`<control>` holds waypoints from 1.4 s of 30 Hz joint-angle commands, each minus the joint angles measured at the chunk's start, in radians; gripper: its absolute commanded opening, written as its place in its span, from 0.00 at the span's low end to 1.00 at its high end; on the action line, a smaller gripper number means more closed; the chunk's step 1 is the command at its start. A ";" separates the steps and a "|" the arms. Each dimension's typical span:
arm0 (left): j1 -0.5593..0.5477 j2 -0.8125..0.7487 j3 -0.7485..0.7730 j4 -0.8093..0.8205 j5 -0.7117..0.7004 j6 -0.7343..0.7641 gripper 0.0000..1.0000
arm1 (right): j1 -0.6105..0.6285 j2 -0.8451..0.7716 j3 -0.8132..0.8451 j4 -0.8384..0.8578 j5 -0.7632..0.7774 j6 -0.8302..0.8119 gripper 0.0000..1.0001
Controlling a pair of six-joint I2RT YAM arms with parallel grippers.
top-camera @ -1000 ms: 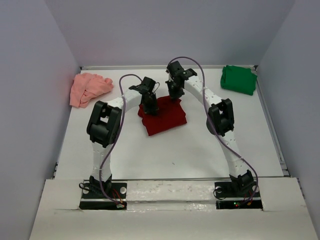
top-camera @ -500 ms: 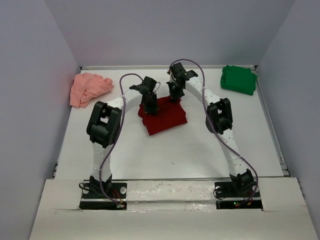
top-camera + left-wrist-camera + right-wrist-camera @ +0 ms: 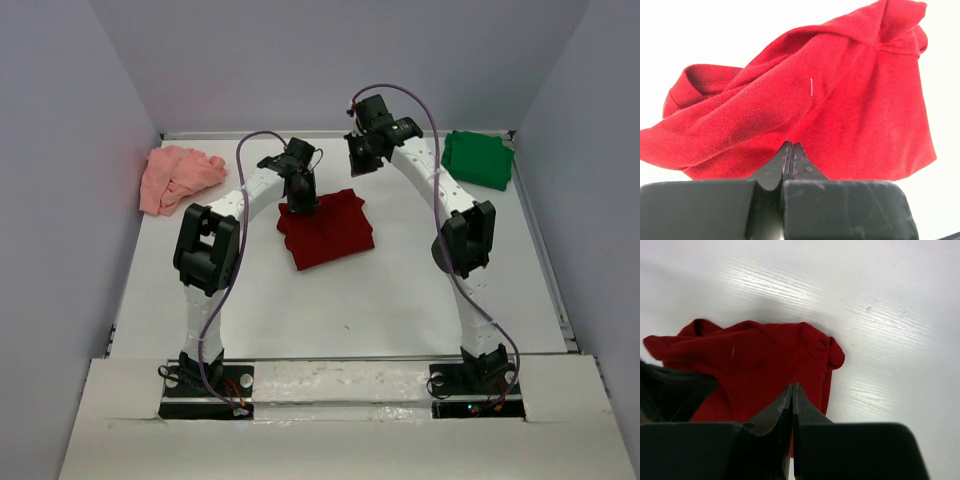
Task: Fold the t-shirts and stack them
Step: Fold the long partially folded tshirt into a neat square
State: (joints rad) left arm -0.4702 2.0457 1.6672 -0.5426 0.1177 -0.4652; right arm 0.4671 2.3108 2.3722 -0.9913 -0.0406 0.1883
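The dark red t-shirt (image 3: 325,230) lies folded in a rough square at the table's middle; it also shows in the left wrist view (image 3: 840,100) and the right wrist view (image 3: 765,360). My left gripper (image 3: 302,203) is shut and empty at the shirt's back left edge (image 3: 791,145). My right gripper (image 3: 358,165) is shut and empty, raised behind the shirt's back right corner (image 3: 792,386). The bright green t-shirt (image 3: 477,158) lies folded at the back right. The pale salmon-pink t-shirt (image 3: 178,175) lies crumpled at the back left.
Grey walls close the table (image 3: 400,300) on the left, back and right. The left arm's dark gripper body (image 3: 670,390) shows at the left of the right wrist view.
My right gripper has lifted off the red shirt's back edge and swung back and to the right. My left gripper has shifted slightly backward. The red shirt lies still.
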 commanded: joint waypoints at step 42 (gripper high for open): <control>0.145 0.119 0.152 -0.057 -0.078 0.020 0.00 | 0.168 -0.397 -0.625 0.206 -0.035 0.108 0.00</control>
State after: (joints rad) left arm -0.3191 2.2093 1.7832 -0.5995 0.0238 -0.4599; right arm 0.6296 1.8496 1.6512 -0.8272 -0.1013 0.3027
